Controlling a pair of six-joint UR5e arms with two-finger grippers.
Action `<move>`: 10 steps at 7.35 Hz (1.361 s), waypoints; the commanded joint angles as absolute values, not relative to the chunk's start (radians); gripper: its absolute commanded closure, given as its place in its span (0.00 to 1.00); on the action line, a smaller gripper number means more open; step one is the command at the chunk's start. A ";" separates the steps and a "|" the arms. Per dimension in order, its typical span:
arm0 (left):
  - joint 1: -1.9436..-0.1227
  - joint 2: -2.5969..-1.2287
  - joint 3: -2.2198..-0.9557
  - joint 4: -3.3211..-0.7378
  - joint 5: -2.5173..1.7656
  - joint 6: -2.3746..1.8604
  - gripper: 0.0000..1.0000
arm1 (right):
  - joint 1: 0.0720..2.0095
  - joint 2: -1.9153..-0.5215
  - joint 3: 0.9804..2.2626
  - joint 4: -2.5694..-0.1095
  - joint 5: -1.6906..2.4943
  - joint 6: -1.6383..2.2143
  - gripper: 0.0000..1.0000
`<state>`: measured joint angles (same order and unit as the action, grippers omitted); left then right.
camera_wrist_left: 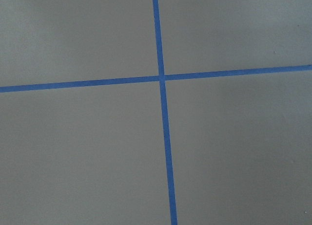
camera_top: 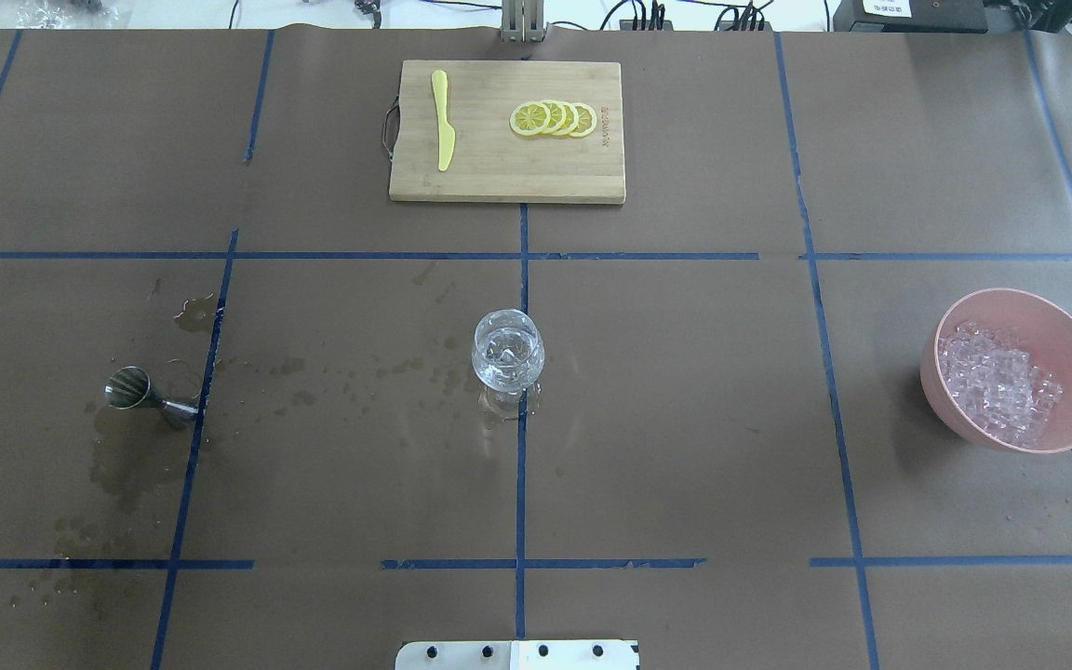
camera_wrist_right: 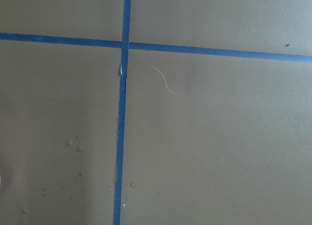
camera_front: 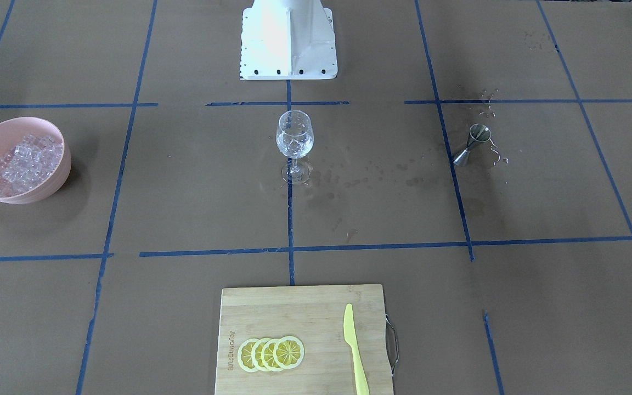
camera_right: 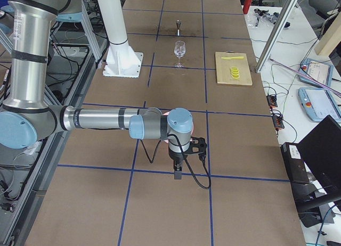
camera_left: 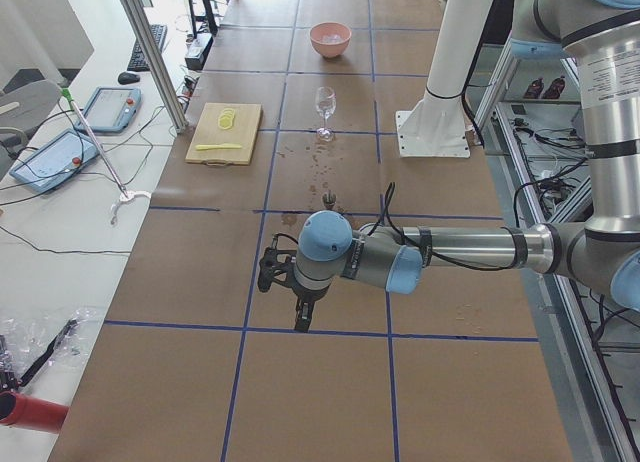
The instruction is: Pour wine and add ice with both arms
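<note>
Pour maybe done, ice looks left to do

Wine glass mid worktop, splashes toward the jigger, ice heaped in pink bowl. Left end effector and right end effector: both holding nothing, can't tell whether open or closed.

Left gripper, right gripper: seen in side views only, can't tell whether jaws are open. Wine in glass: not discernible. Cutting board: near edge cropped, front-facing view.
</note>
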<state>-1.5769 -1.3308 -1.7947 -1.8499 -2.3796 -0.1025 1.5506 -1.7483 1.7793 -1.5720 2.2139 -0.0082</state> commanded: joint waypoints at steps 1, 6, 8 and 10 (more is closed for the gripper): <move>-1.577 -1.331 -1.795 -1.850 -2.381 -0.101 0.00 | 1.551 -1.775 1.775 -1.566 2.280 -0.026 0.00; -1.575 -1.331 -1.790 -1.853 -2.382 -0.100 0.00 | 1.551 -1.779 1.755 -1.572 2.312 -0.026 0.00; -1.575 -1.331 -1.790 -1.853 -2.382 -0.100 0.00 | 1.549 -1.801 1.710 -1.563 2.295 -0.031 0.00; -1.575 -1.333 -1.789 -1.853 -2.382 -0.098 0.00 | 1.549 -1.795 1.718 -1.559 2.299 -0.026 0.00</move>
